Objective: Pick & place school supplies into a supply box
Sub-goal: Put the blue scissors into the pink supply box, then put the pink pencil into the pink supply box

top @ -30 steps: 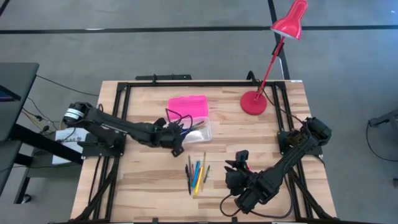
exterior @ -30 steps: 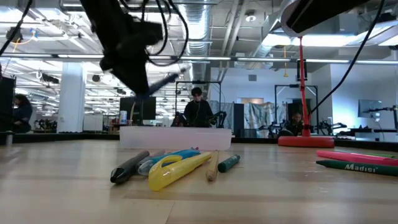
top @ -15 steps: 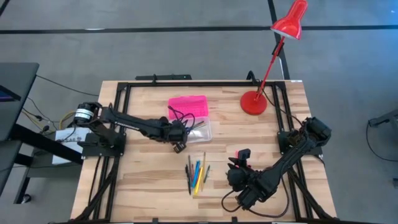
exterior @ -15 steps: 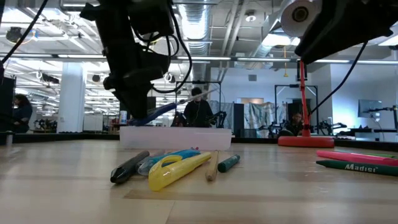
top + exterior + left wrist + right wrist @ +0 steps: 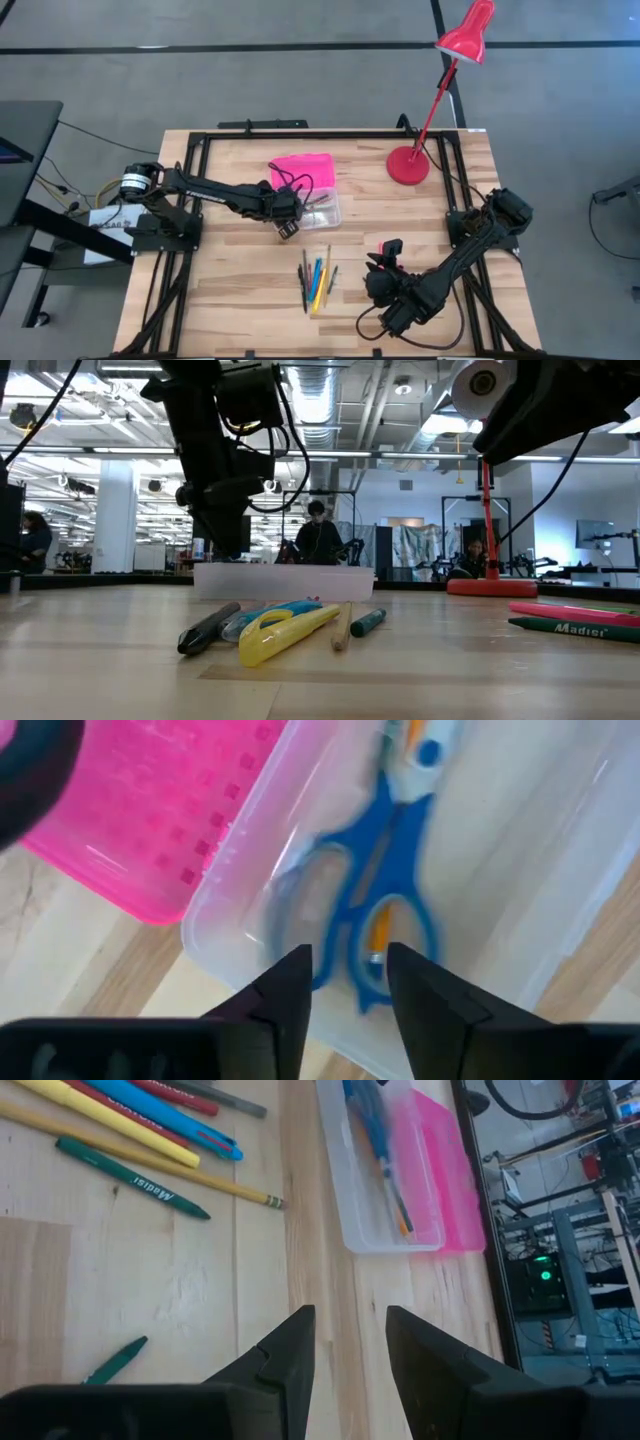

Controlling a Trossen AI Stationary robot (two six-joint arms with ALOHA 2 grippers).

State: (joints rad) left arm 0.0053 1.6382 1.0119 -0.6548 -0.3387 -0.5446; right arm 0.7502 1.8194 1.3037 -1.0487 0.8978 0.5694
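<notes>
The supply box lies open with its pink lid flat on the table and its clear base beside it. Blue-handled scissors lie blurred in the clear base, next to an orange-tipped pen. My left gripper hangs open just above the near end of the base, pointing steeply down. Several pens, pencils and markers lie side by side on the table nearer the front. My right gripper waits open above the table right of them.
A red desk lamp stands on its round base at the far right. A green marker and the tip of another lie near my right gripper. A black frame edges the table.
My left gripper has swung toward the table's far edge and sunk over the clear base, carrying the blue scissors slanted below it. It has let them go, and they have dropped into the base.
</notes>
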